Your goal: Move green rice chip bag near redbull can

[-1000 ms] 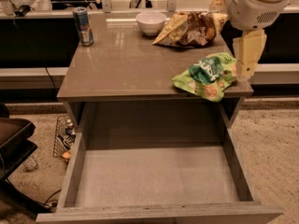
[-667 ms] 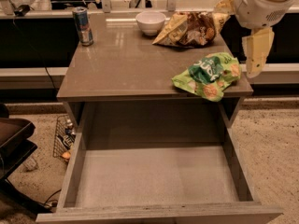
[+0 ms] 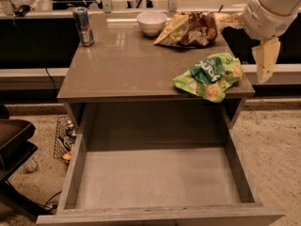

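Observation:
The green rice chip bag [image 3: 210, 75] lies crumpled at the front right corner of the grey tabletop [image 3: 127, 65], partly over the edge. The redbull can [image 3: 83, 26] stands upright at the back left corner, far from the bag. My gripper [image 3: 249, 41] hangs at the right edge of the view, just right of and a little above the bag, not touching it. It is open and empty, with one tan finger [image 3: 265, 60] pointing down beside the table's right edge.
A white bowl [image 3: 151, 22] and a brown-and-yellow snack bag [image 3: 188, 29] sit at the back of the tabletop. An open empty drawer [image 3: 155, 173] juts out below the front edge. A wire basket [image 3: 63, 138] and a dark chair [image 3: 11, 145] stand on the floor at the left.
My gripper has moved to the right, away from the green bag's right end. The bag, can, bowl and brown bag have not moved.

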Available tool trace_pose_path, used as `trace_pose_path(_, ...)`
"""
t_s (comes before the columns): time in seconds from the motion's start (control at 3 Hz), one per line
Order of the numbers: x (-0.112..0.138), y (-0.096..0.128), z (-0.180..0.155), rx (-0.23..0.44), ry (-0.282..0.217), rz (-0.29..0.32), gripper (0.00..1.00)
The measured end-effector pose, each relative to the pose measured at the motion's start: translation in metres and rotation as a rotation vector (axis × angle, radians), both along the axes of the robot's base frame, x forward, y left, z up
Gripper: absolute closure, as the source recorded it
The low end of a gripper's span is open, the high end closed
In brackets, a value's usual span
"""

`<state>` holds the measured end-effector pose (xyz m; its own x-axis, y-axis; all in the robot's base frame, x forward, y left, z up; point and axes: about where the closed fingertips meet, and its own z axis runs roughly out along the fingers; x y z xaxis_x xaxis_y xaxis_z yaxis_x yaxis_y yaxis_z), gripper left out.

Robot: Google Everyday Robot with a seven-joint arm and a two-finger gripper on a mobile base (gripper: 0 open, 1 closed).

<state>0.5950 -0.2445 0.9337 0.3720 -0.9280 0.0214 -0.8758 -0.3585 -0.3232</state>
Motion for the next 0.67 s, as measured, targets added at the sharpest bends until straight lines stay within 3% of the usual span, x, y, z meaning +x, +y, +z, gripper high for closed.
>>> trace_pose_path(0.67,0.02,0.006,-0.068,0.123,0.042,0.048,0.0)
